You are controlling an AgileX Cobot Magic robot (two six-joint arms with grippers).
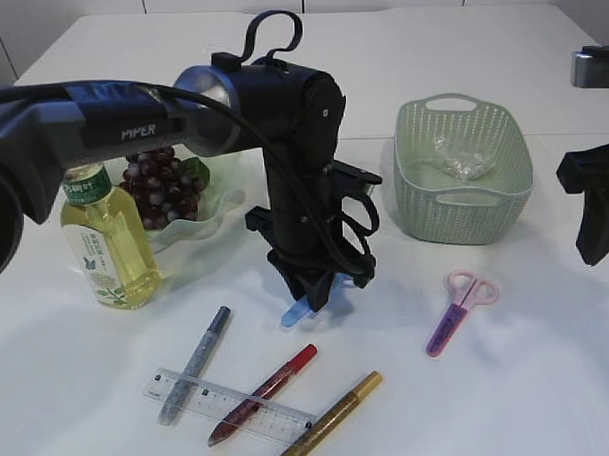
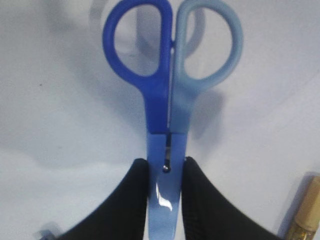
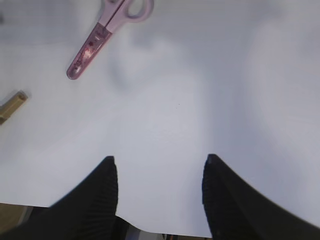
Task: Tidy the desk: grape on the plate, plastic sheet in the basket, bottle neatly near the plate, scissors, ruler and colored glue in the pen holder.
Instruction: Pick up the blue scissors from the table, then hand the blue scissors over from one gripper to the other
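Observation:
My left gripper (image 1: pixel 313 291) (image 2: pixel 166 167) is shut on the blue scissors (image 2: pixel 167 100) at the blade sheath; their light blue tip (image 1: pixel 296 313) shows beneath the fingers, close to the table. Pink scissors (image 1: pixel 460 310) (image 3: pixel 100 37) lie flat to the right. The ruler (image 1: pixel 230 401) lies at the front with silver (image 1: pixel 194 364), red (image 1: pixel 265 392) and gold (image 1: pixel 326 419) glue pens. Grapes (image 1: pixel 161 183) sit on the plate (image 1: pixel 212 223), with the bottle (image 1: pixel 110 245) upright beside it. The plastic sheet (image 1: pixel 460 158) lies in the basket (image 1: pixel 464 197). My right gripper (image 3: pixel 160 162) hangs open and empty. The pen holder is out of view.
The left arm (image 1: pixel 131 124) stretches across from the left edge, partly hiding the plate. The right arm (image 1: pixel 596 203) hangs at the right edge. In both wrist views the end of the gold glue pen (image 2: pixel 306 210) (image 3: pixel 12 105) shows at the frame's edge.

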